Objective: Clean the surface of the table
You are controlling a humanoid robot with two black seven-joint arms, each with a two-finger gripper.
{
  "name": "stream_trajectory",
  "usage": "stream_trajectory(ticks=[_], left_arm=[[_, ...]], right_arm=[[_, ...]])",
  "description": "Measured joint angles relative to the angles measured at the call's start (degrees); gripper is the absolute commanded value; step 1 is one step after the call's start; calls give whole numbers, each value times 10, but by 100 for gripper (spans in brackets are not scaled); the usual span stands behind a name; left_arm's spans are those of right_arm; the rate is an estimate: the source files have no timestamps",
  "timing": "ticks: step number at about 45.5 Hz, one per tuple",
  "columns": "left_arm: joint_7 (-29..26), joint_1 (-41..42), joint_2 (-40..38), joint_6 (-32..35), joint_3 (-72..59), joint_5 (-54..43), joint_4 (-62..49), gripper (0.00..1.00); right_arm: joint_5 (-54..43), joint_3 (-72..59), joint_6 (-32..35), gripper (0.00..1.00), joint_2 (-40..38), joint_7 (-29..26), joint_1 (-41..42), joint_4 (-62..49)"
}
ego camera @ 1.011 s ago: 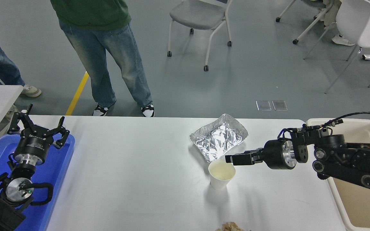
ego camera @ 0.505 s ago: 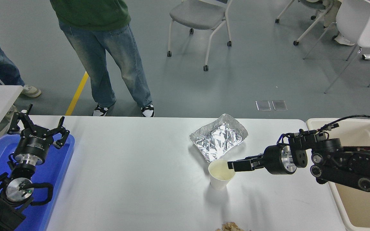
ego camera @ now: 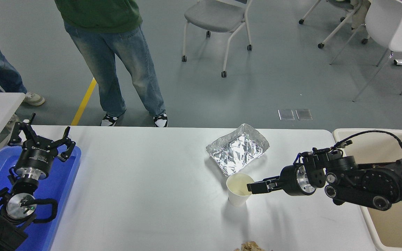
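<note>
One light, crushable paper cup (ego camera: 240, 190) sits at my right pincer (ego camera: 250, 187); its fingers look nearly closed at the rim, my gentle hold point.

On the table surface (ego camera: 145, 181) I see a paper cup (ego camera: 239, 189) right of centre, with a foil tray (ego camera: 237, 149) just behind it. My right gripper (ego camera: 253, 187) sits at the cup's right rim. A bin (ego camera: 365, 134) stands off the right edge. My left gripper (ego camera: 40, 139) is parked over a tray (ego camera: 61, 188) at the left. A crumpled scrap (ego camera: 251, 246) lies at the near edge.
</note>
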Motion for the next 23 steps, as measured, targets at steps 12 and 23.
stream_trajectory(ticks=[12, 23], left_arm=[[0, 0, 0, 0, 0, 0, 0, 100], [0, 0, 0, 0, 0, 0, 0, 100]], right_arm=[[19, -2, 1, 92, 12, -11, -2, -8], [24, -6, 1, 85, 28, -15, -4, -19]])
